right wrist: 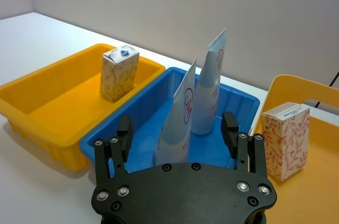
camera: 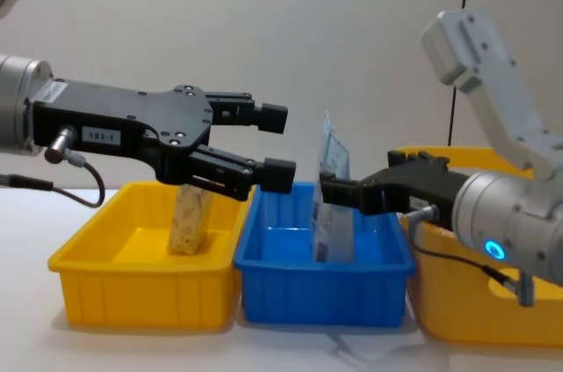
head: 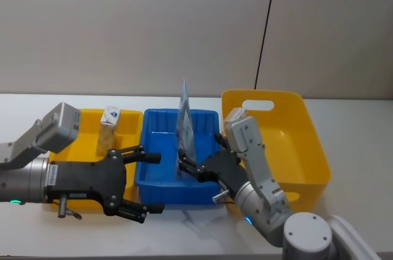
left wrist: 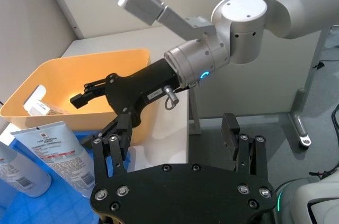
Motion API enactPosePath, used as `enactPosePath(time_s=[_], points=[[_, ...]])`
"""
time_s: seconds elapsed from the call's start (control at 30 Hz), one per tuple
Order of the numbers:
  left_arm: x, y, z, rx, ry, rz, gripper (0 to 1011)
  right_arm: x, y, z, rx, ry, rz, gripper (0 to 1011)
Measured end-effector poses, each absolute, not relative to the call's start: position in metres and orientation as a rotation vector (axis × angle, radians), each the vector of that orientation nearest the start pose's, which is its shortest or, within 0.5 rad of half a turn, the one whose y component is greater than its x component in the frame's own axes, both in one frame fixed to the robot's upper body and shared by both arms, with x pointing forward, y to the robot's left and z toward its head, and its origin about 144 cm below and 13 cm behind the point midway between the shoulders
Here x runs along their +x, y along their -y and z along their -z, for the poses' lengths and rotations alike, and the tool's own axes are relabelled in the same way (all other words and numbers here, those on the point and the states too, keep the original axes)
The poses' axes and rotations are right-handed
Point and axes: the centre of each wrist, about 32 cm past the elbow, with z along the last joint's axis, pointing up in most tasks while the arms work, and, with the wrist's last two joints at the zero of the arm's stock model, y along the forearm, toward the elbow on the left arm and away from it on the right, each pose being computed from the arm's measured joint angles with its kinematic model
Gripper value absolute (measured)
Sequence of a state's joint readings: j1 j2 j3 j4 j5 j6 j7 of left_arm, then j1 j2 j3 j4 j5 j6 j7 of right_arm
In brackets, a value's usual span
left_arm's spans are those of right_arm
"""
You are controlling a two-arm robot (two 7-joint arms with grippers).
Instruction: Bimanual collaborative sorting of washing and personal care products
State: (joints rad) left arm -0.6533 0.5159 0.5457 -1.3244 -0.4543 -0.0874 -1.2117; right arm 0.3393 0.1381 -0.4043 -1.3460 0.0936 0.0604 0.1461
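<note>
Two pale blue tubes (right wrist: 180, 121) (head: 185, 118) (camera: 332, 209) stand upright in the blue bin (head: 161, 183). My right gripper (head: 201, 152) (camera: 339, 190) is open at the nearer tube, gripping nothing. In its wrist view, the fingers (right wrist: 124, 131) stand apart just short of that tube. The tan speckled carton (head: 110, 128) (right wrist: 119, 72) stands in the left yellow bin (head: 86, 118). A white pack with red leaf print (right wrist: 286, 139) (left wrist: 37, 107) sits in the right yellow bin (head: 310, 149). My left gripper (head: 155, 183) (camera: 277, 145) hovers open and empty over the seam between the left yellow and blue bins.
The three bins stand side by side on a white table (head: 362, 149), with a plain wall behind. Bare tabletop lies to the right of the large yellow bin and in front of the bins.
</note>
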Motion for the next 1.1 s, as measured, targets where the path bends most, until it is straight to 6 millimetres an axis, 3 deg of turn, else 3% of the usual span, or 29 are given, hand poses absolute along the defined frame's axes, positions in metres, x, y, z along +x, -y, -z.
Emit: enactPosePath(time_s=[0.87, 1.1], points=[[0.594, -0.270, -1.282, 0.172, 0.300, -0.039, 1001, 0.569, 0.118, -1.168, -0.120, 0.106, 1.117, 1004], [0.594, -0.270, -1.282, 0.172, 0.300, -0.039, 1001, 0.576, 0.110, -1.166, -0.125, 0.116, 1.126, 862]])
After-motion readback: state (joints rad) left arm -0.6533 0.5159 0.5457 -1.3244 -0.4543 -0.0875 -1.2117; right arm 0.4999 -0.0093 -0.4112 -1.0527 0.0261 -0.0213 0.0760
